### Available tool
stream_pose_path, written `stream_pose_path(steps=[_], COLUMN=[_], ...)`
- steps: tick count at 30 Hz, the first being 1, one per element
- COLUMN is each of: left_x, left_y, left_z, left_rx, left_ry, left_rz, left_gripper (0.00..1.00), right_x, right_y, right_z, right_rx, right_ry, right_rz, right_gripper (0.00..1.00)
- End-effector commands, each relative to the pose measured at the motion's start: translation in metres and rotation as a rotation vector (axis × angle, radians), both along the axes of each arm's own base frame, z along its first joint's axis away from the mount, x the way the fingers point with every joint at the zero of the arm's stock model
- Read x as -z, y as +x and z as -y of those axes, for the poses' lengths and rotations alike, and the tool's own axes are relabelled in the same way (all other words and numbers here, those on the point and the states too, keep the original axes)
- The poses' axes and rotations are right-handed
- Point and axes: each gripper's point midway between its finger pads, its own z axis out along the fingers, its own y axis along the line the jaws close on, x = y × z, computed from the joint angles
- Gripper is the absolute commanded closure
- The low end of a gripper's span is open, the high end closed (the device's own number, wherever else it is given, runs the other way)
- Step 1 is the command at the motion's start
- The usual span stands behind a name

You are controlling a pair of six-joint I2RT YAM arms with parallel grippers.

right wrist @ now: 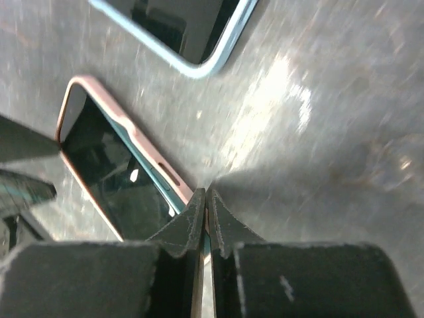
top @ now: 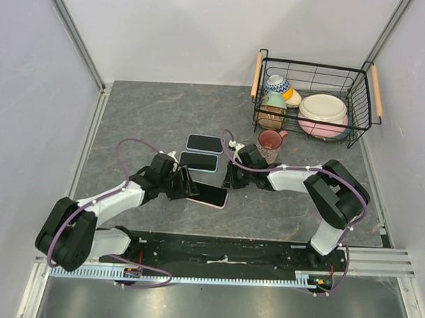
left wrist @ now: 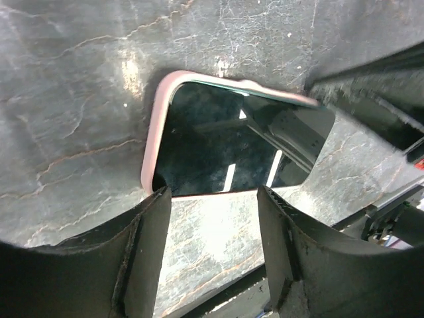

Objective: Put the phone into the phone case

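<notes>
As seen from above, lying flat near the middle of the dark grey marbled tabletop: a black glass-fronted phone, sitting inside a pale pink rubbery phone case. Along one long side, teal phone edge showing just above the pink rim; cannot tell whether fully seated.

Left end effector low at the left short end of the cased phone, fingers apart, bare tabletop between them, clamped on nothing. One fingertip touching or just beside a corner of the case; cannot tell which.

Right end effector at the opposite end, fingers together, tips against the pink rim near a corner, nothing held between them.

Just behind the cased phone, a second dark phone in a light blue case. Behind that, a third dark phone with a pale rim, also flat.

Near the right arm's wrist, an upright dusty-pink ceramic mug. At the far right, a black wire basket with wooden handles, carrying bowls and plates.
</notes>
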Motion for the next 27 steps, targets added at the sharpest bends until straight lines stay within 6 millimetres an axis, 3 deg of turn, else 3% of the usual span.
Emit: stream_pose_path(steps=[1,4,8,13,18,19,22,27], left_x=[0.008,0.02,0.032,0.042,0.029,0.024,0.007,-0.014], left_y=[-0.02,-0.029,-0.03,-0.024,-0.014,-0.01,-0.003,-0.011], left_z=[-0.021,-0.027,-0.02,-0.017,-0.019,-0.02,-0.026,-0.003], left_rx=[-0.092,-0.115,-0.104,-0.098,-0.084,-0.082,-0.073,0.049], left_ry=[0.018,0.035,-0.002,0.011,0.042,0.054,0.078,-0.018], left_rz=[-0.087,-0.131,-0.144,-0.159,-0.119,-0.094,-0.011,0.057], left_gripper=[0.36,0.35,0.35,0.36,0.37,0.38,0.39,0.52], right_x=[0.041,0.037,0.035,0.031,0.01,0.006,-0.009,-0.023], right_y=[-0.145,-0.153,-0.157,-0.135,-0.107,-0.105,-0.104,-0.119], right_z=[0.04,0.04,0.04,0.042,0.048,0.049,0.048,0.03], right_rx=[-0.222,-0.243,-0.257,-0.175,-0.08,-0.078,-0.108,-0.192], right_ry=[-0.15,-0.132,-0.123,-0.162,-0.124,-0.112,-0.063,0.076], right_rz=[-0.46,-0.473,-0.474,-0.394,-0.325,-0.315,-0.289,-0.317], right_gripper=[0.89,0.9,0.9,0.87,0.79,0.72,0.59,0.45])
